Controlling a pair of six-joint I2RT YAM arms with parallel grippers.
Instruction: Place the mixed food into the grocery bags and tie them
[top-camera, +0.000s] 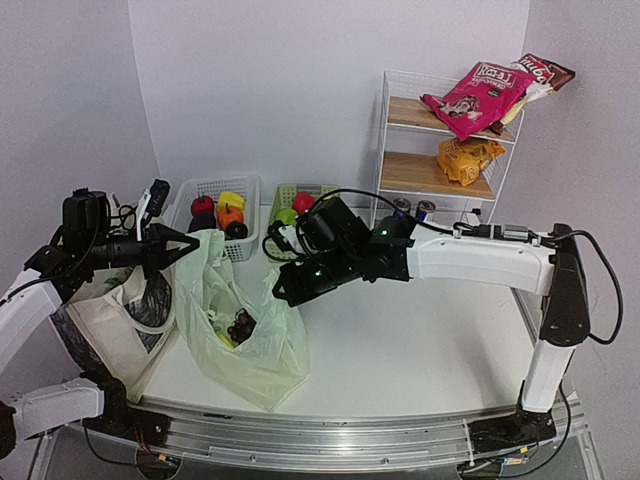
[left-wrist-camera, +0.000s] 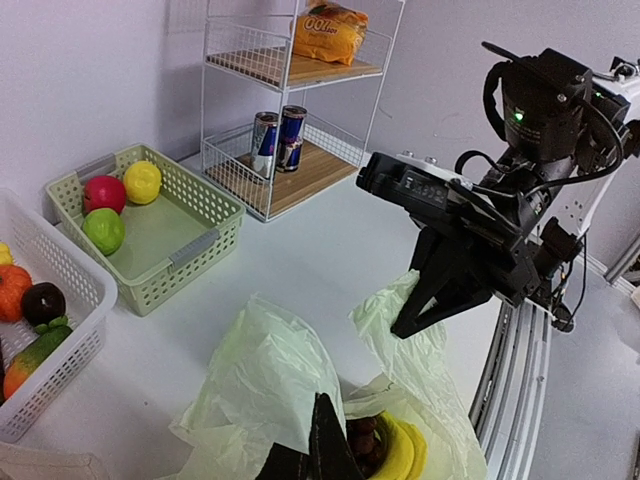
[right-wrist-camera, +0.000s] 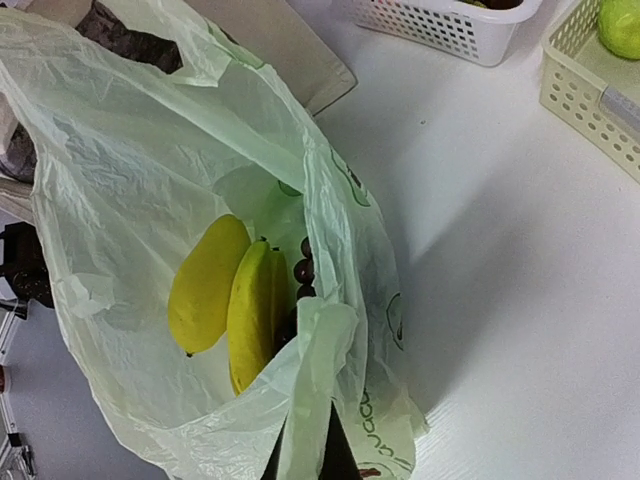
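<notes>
Bag stretched between two grippers

From above, the left gripper (top-camera: 190, 245) is clamped on one rim of the green bag (top-camera: 255, 365) and the right gripper (top-camera: 282, 293) on the opposite rim, so the mouth gapes wide. Grapes (top-camera: 241, 322) and bananas (top-camera: 222, 340) lie inside. The tote (top-camera: 105, 325) sags just beside it on the left. Behind stand a white basket (top-camera: 215, 180) and a green basket (top-camera: 300, 186). The rack (top-camera: 415, 175) carries a pink packet (top-camera: 475, 95), an orange packet (top-camera: 468, 158) and, lowest, cans (top-camera: 412, 208).

Left wrist: its own fingers are together on the plastic, bananas and grapes just beyond. The right gripper pinches a fold of the far rim.

Right wrist: its fingers are shut on a strip of rim, with bananas and grapes deep in the bag
</notes>
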